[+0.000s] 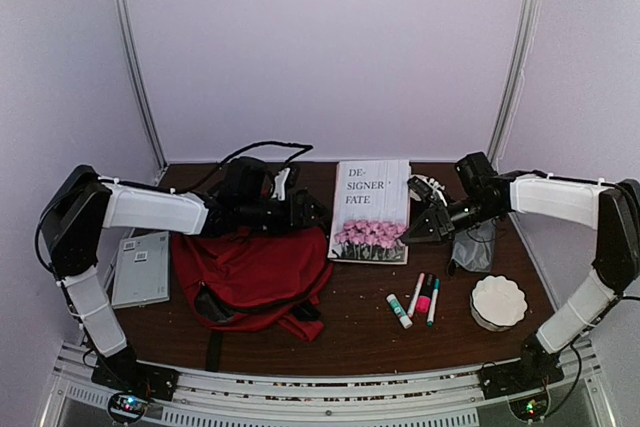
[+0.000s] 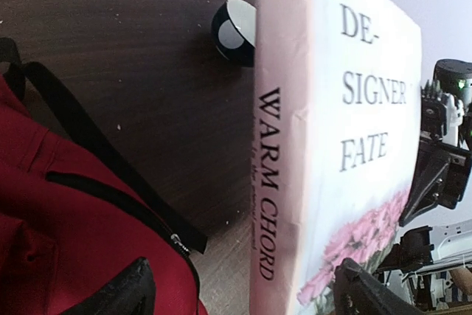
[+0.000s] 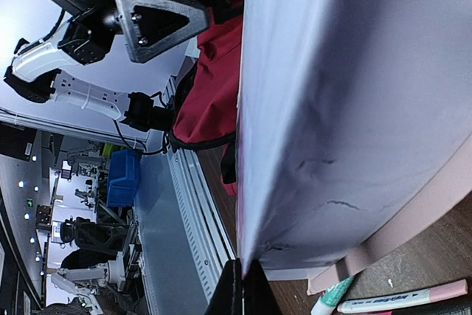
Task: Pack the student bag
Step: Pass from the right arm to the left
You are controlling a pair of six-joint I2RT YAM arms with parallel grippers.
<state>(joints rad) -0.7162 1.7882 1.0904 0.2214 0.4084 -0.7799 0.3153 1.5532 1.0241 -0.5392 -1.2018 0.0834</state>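
1. The left arm point(image 1: 150, 209) is stretched out low to the right, forearm passed over the far edge of the student bag point(image 1: 255, 267)
2. The left gripper point(image 2: 245, 278) is spread wide, with the book point(image 1: 372, 202) spine (WARM CHORD printed on it) framed between the two fingers; contact can't be made out tbh
3. The right arm point(image 1: 555, 197) is bent in from the right, wrist dipped toward the book's opposite edge
4. The right gripper point(image 3: 240, 285) is pinched narrow, that edge of the book clamped at its tips
5. The bag is slumped on the table point(image 1: 360, 337) front left of centre, just left of the book
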